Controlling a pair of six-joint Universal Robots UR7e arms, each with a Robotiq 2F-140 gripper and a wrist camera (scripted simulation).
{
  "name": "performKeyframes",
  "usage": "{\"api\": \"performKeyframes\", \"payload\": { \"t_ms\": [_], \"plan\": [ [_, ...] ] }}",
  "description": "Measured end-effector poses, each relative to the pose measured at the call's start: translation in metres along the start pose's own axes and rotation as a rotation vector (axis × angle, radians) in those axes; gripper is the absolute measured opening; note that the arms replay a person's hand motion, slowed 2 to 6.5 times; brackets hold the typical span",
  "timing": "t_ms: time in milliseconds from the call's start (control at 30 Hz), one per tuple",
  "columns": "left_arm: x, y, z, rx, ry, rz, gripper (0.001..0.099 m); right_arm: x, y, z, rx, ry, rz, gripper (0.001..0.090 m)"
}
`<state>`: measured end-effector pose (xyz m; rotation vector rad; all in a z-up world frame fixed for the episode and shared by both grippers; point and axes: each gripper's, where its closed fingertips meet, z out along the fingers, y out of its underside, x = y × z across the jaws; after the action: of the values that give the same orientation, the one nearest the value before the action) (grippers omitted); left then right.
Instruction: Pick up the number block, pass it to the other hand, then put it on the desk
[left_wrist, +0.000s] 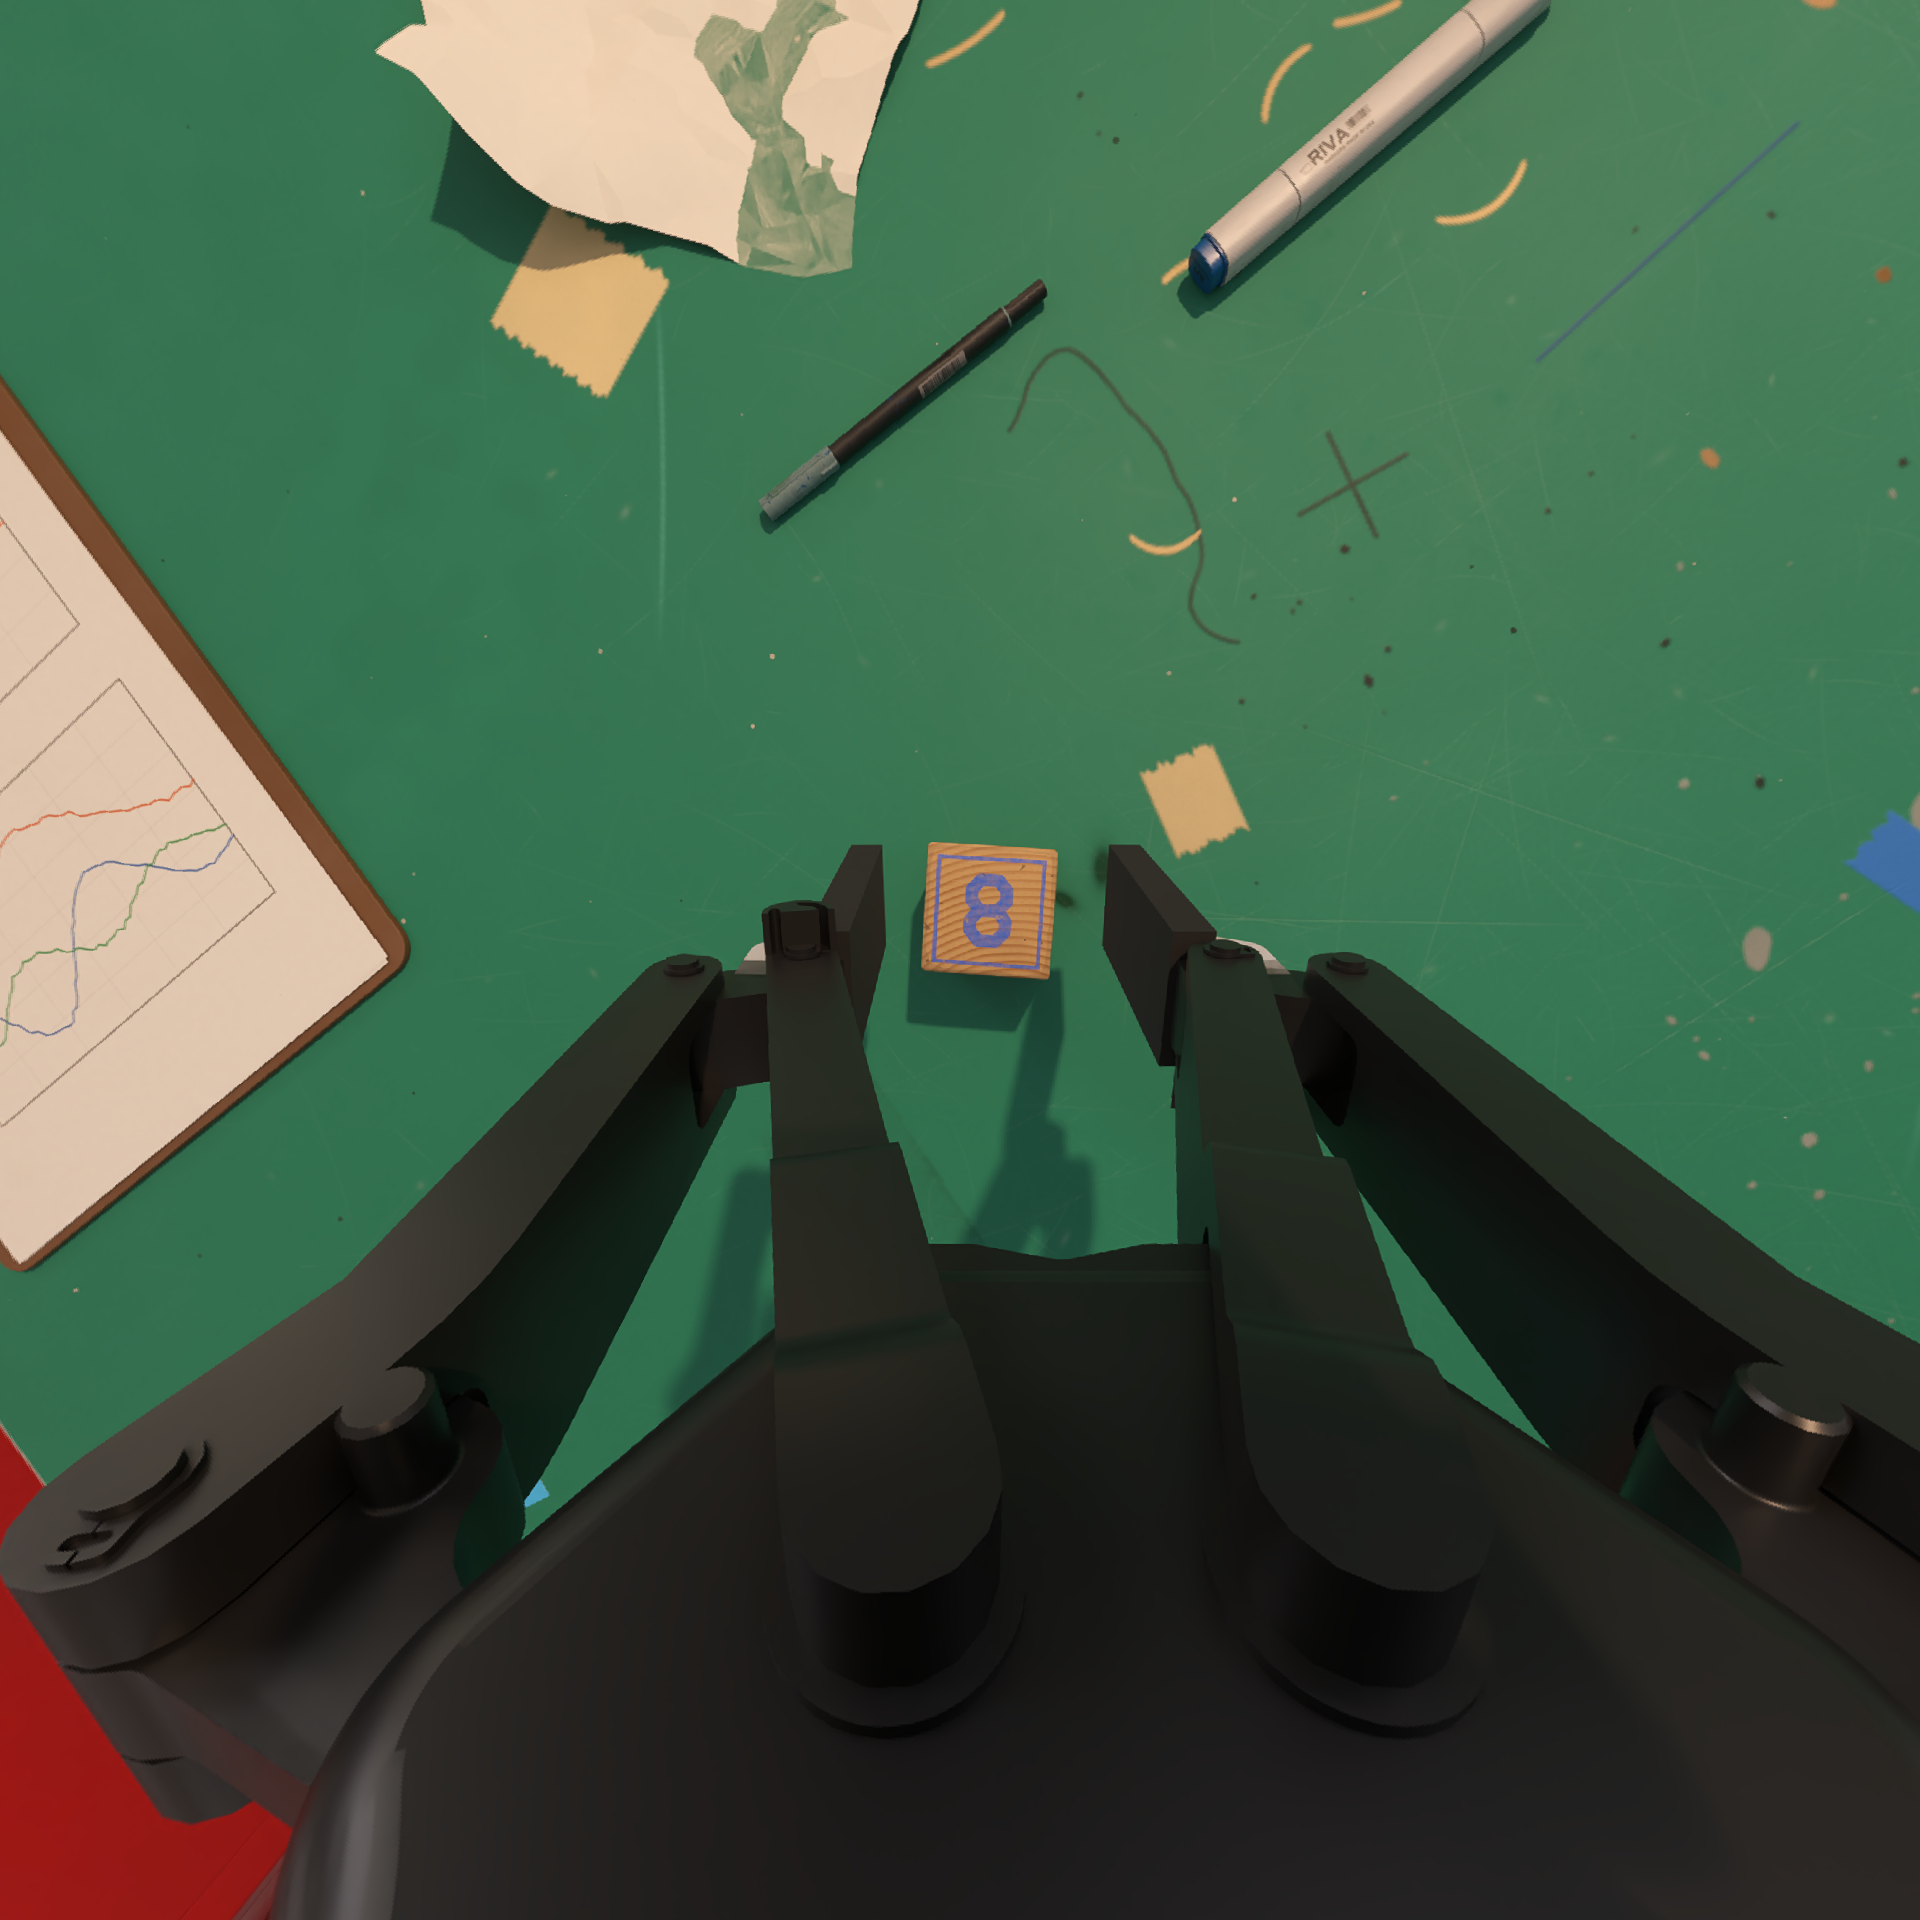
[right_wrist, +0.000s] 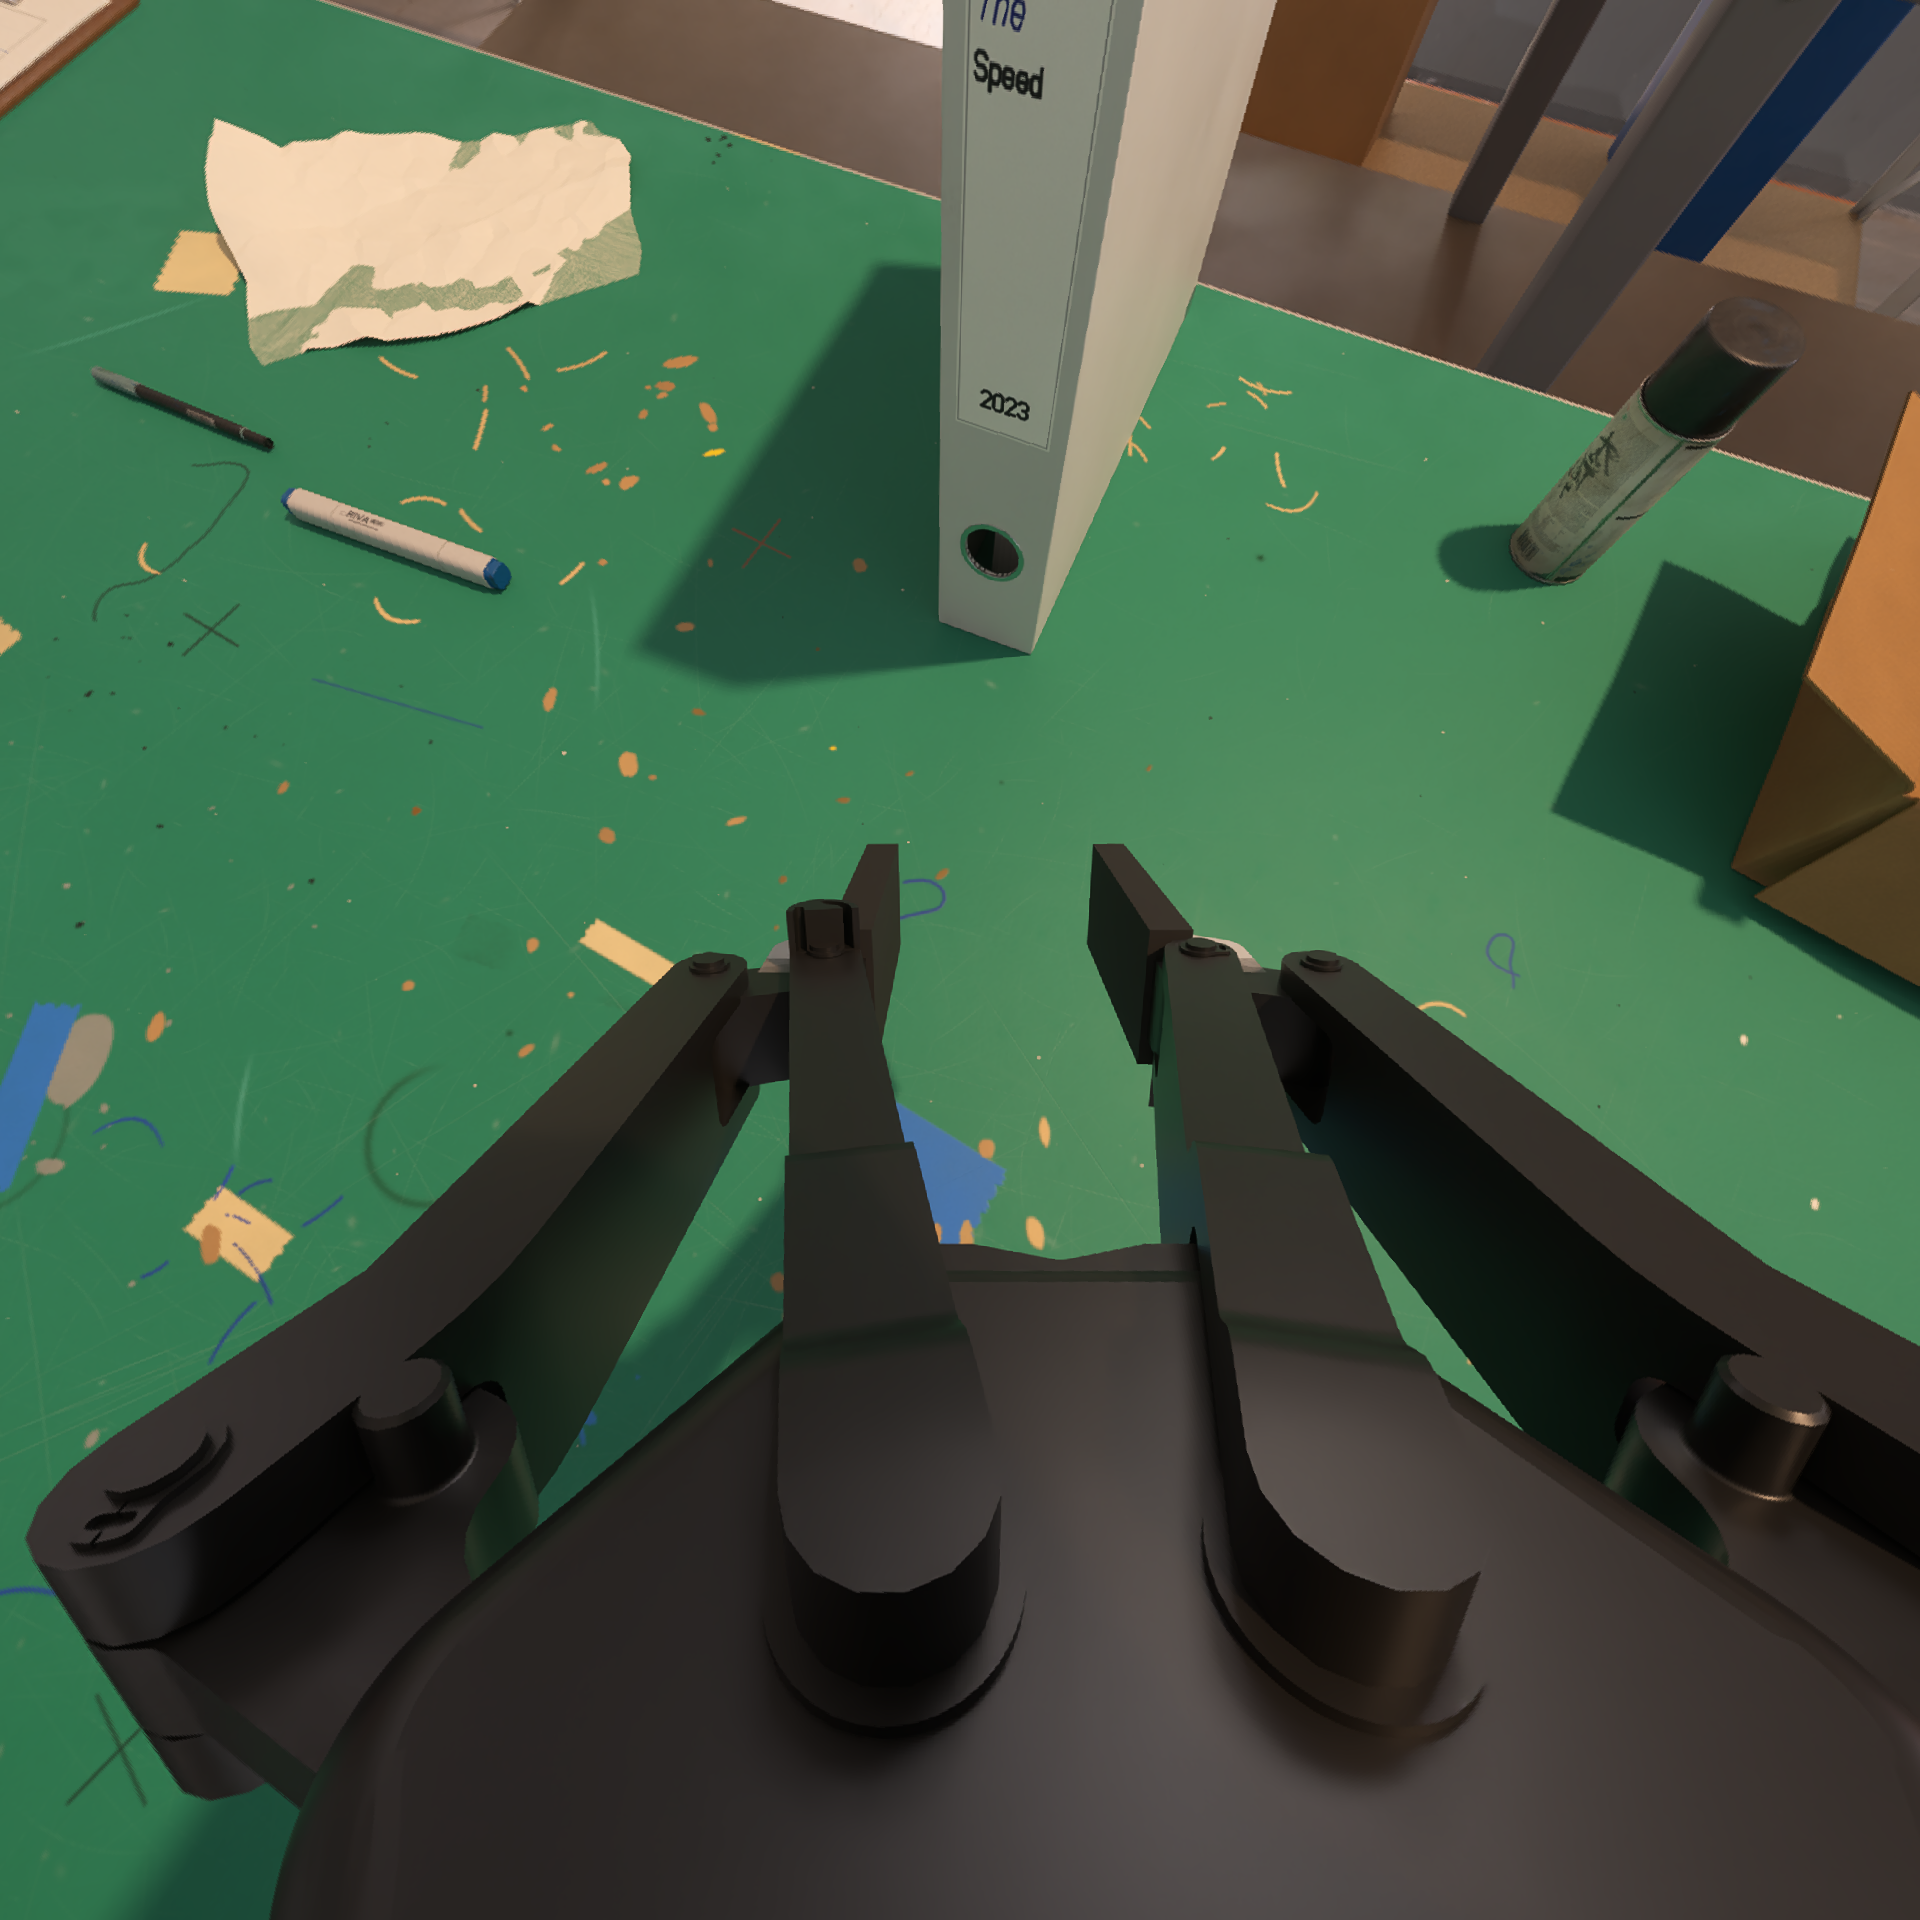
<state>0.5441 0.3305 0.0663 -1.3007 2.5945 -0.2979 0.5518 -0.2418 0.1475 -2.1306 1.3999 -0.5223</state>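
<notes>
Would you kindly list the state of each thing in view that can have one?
Number block: flat on the desk, ungripped, between the open fingers.
Left gripper: open, straddling the block.
Right gripper: open, empty.
White marker: capped, lying flat.
Black pen: lying flat.
Binder: upright, closed.
Spray can: capped, standing.
Paper: crumpled.

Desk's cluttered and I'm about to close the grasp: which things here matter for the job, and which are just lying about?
Belongs to the job:
number block, between the open left gripper
right gripper, open, empty
green desk

Lying about:
clipboard
crumpled paper
black pen
white marker
binder
spray can
cardboard box
</notes>
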Motion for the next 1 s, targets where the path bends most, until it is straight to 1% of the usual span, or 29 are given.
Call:
{"api": "performKeyframes", "payload": {
  "t_ms": [233,500,1000],
  "plan": [
    [0.0,-0.0002,0.0015,-0.002,-0.007,0.013,0.0574,0.0002,-0.0001,0.0004,0.001,0.001,-0.002,0.0493],
    [0.0008,0.0027,0.0045,-0.035,-0.012,0.019,0.0582,0.0004,0.0001,0.001,0.0,-0.001,-0.002,0.0493],
    [0.0005,0.002,0.0077,-0.065,-0.06,0.067,0.0615,0.0002,0.0018,0.0035,-0.009,-0.002,-0.005,0.0493]
  ]
}}
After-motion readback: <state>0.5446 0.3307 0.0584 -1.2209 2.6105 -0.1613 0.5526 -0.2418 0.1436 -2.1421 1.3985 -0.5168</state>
